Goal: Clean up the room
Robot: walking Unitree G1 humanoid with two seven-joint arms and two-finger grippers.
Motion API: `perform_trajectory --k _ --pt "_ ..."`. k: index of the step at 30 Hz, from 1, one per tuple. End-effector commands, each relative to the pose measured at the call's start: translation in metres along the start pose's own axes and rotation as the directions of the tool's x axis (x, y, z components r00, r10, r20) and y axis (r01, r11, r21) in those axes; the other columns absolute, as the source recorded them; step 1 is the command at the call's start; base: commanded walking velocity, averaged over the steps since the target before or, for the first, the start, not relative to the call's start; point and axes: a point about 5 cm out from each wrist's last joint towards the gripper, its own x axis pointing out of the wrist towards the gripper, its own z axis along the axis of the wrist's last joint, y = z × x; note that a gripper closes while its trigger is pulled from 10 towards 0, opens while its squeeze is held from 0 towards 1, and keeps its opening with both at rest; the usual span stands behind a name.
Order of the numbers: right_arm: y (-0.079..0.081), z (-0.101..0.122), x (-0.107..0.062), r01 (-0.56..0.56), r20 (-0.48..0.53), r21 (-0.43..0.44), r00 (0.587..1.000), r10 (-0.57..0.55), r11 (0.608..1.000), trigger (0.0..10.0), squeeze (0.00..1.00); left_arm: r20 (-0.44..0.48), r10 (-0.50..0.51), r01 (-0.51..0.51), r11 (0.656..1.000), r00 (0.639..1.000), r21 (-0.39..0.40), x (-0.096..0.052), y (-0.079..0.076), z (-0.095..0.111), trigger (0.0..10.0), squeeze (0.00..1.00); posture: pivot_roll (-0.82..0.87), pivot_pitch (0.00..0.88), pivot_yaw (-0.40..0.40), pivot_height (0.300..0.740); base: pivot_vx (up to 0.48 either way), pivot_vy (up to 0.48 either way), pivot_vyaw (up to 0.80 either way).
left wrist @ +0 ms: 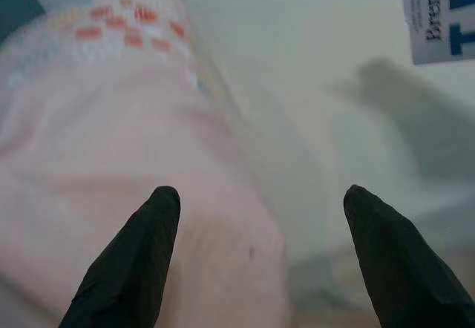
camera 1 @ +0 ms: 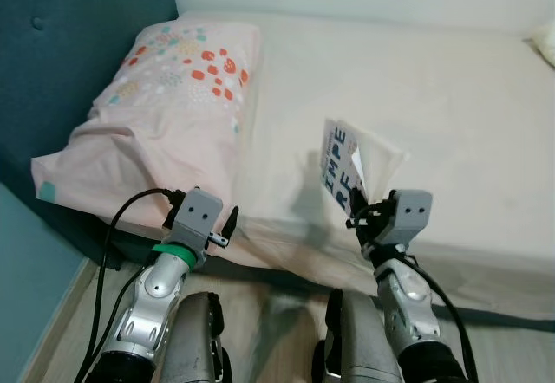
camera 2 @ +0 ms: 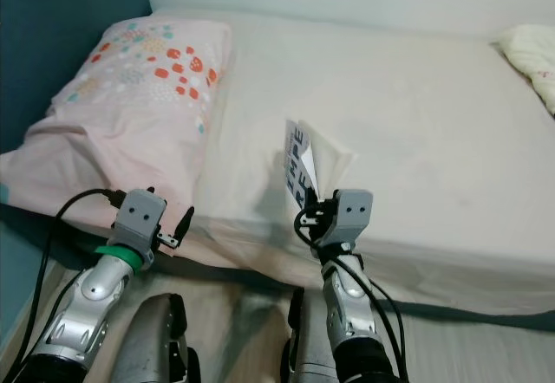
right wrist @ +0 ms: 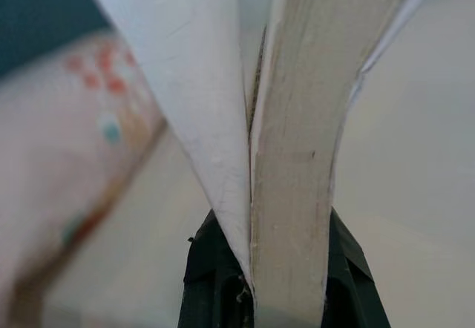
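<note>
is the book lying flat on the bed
No, the right hand holds the book up above the bed, its pages fanned open.

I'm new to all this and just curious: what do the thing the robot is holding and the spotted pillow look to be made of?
The book in the right end effector looks like paper: a smooth printed cover and a cream block of page edges, fanned open. The pillow seems soft woven fabric, probably cotton, matte pale pink with printed orange and teal dots, creased and sagging at its corner.

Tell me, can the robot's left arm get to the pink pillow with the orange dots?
Probably yes. The open left gripper hangs just before the pink dotted pillow, with nothing between them, and it holds nothing.
</note>
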Motion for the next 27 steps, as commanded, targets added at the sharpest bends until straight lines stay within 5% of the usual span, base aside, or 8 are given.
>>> perform_trajectory --k 1,4,5,8,12,18,20,27 --pt "0.005 0.015 0.008 -0.033 0.076 0.057 0.997 0.029 0.998 10.0 0.0 0.014 0.024 -0.024 1.0 1.0 -0.01 0.001 0.005 0.005 10.0 0.0 0.05 0.104 0.035 0.55 0.0 0.0 0.0" --pt "0.006 0.021 0.013 -0.04 0.109 0.152 0.994 0.023 0.988 10.0 0.0 0.04 0.034 -0.033 0.999 0.999 -0.011 0.004 0.01 0.013 10.0 0.0 0.05 0.117 0.042 0.55 0.0 0.0 0.0" --pt "0.001 0.025 0.023 -0.014 0.139 0.343 0.99 -0.036 0.939 10.0 0.0 0.091 0.044 -0.043 0.999 0.995 -0.011 0.012 0.018 0.03 10.0 0.0 0.06 0.127 0.044 0.55 0.0 0.0 0.0" --pt "-0.003 0.023 0.027 0.007 0.134 0.418 0.989 -0.07 0.909 10.0 0.0 0.114 0.049 -0.048 0.999 0.992 -0.014 0.015 0.021 0.039 10.0 0.0 0.07 0.141 0.046 0.55 0.0 0.0 0.0" --pt "-0.007 0.008 0.038 0.007 0.056 0.598 0.997 -0.05 0.801 10.0 0.0 0.187 0.065 -0.061 0.998 0.98 -0.025 0.02 0.029 0.065 10.0 0.0 0.1 0.16 0.039 0.55 0.0 0.0 0.0" --pt "-0.005 0.004 0.041 -0.08 0.004 0.583 0.995 0.095 0.808 10.0 0.0 0.212 0.078 -0.071 0.997 0.974 -0.038 0.017 0.03 0.075 10.0 0.0 0.12 0.172 0.023 0.55 0.0 0.0 0.0" --pt "-0.007 0.005 0.039 -0.183 -0.042 0.55 0.968 0.246 0.815 10.0 0.0 0.22 0.081 -0.074 0.996 0.972 -0.041 0.012 0.028 0.078 10.0 0.0 0.13 0.181 0.007 0.55 0.0 0.0 0.0" --pt "-0.02 0.025 0.029 -0.365 -0.054 0.594 0.871 0.489 0.717 10.0 0.0 0.203 0.096 -0.086 0.995 0.974 -0.055 0.005 0.027 0.075 10.0 0.0 0.12 0.192 -0.011 0.55 0.0 0.0 0.0"
